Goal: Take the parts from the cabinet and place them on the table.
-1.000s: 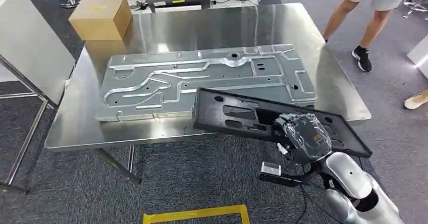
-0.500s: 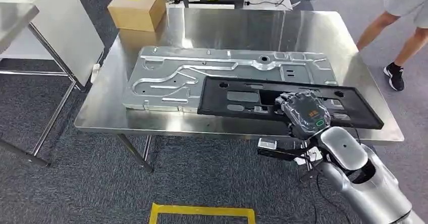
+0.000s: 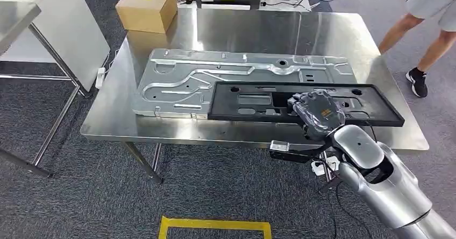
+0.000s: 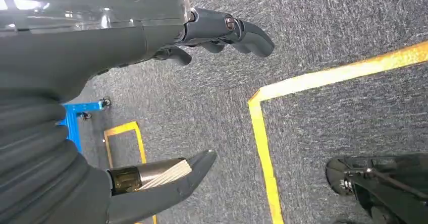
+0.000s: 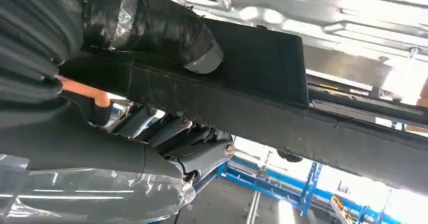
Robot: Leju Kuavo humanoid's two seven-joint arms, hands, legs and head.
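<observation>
The right hand [image 3: 318,112] clamps thumb above and fingers [image 5: 202,151] below one long black plastic panel [image 3: 253,103] with cut-outs (no legible writing), held over the steel table [image 3: 258,32] and one stamped silver metal plate [image 3: 183,83], while the left hand [image 4: 126,82] hangs with fingers spread, holding nothing.
</observation>
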